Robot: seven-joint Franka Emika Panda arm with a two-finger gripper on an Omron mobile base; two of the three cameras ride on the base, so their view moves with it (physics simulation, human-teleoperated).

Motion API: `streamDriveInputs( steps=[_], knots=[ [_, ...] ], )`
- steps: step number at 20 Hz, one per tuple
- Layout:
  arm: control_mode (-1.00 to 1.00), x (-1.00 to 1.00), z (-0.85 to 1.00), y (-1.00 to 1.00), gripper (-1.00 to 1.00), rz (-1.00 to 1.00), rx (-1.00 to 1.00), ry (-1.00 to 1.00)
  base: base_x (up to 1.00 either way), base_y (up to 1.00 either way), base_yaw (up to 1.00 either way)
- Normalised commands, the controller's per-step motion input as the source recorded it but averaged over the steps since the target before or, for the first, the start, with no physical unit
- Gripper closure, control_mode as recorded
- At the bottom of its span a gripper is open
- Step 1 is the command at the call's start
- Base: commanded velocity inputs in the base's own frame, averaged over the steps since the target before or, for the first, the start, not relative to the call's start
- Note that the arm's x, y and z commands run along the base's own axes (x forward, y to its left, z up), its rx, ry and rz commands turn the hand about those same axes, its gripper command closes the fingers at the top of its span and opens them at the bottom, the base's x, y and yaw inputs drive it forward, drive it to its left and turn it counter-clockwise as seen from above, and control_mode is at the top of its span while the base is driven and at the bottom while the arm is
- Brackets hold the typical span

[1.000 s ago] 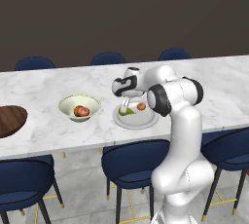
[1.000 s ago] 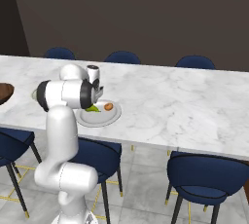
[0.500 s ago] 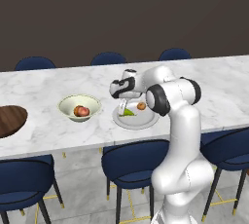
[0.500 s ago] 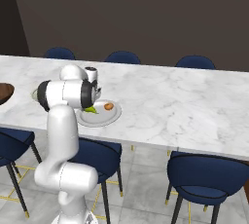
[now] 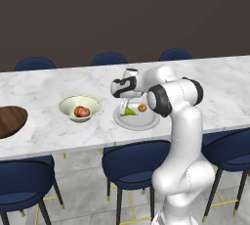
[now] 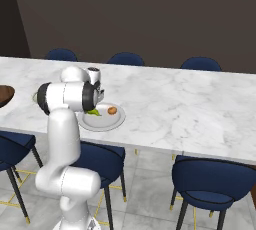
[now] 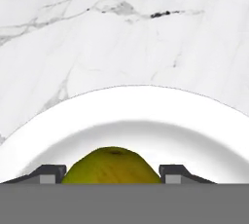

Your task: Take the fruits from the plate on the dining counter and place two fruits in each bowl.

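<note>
Gripper (image 7: 113,175) down on plate (image 5: 146,122) near counter's (image 5: 58,131) front edge; fingers (image 7: 48,173) flank green-yellow fruit (image 7: 113,166), pinching it; orange fruit (image 5: 142,107) beside.

Fingers (image 5: 125,109) around green fruit (image 5: 129,112) on plate (image 5: 137,122)

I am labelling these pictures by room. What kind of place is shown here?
Probably a home kitchen's dining area: a long marble counter, blue chairs along both sides, and a plate with fruit on top.
</note>
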Motion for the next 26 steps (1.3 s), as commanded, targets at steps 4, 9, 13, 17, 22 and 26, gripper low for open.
streamDriveInputs(
  steps=[4, 9, 13, 17, 22, 26],
  knots=[
    [-1.0, -0.42, 0.8, -0.27, 1.0, -0.05, 0.0, -0.01, 0.0, 0.0, 0.0],
    [-1.0, -0.54, 1.0, -0.12, 1.0, -0.18, 0.0, 0.0, 0.0, 0.0, 0.0],
    [-1.0, -0.58, 1.0, 0.0, 1.0, -0.25, -0.02, 0.0, 0.0, 0.0, 0.0],
    [-1.0, -0.8, 0.78, -0.16, 1.0, -0.31, -0.02, -0.07, 0.0, 0.0, 0.0],
    [-1.0, -0.7, 0.23, -0.42, 1.0, -0.35, -0.06, -0.09, 0.0, 0.0, 0.0],
    [-1.0, -0.27, 0.27, -0.35, 1.0, -0.37, -0.1, -0.05, 0.0, 0.0, 0.0]
  ],
)
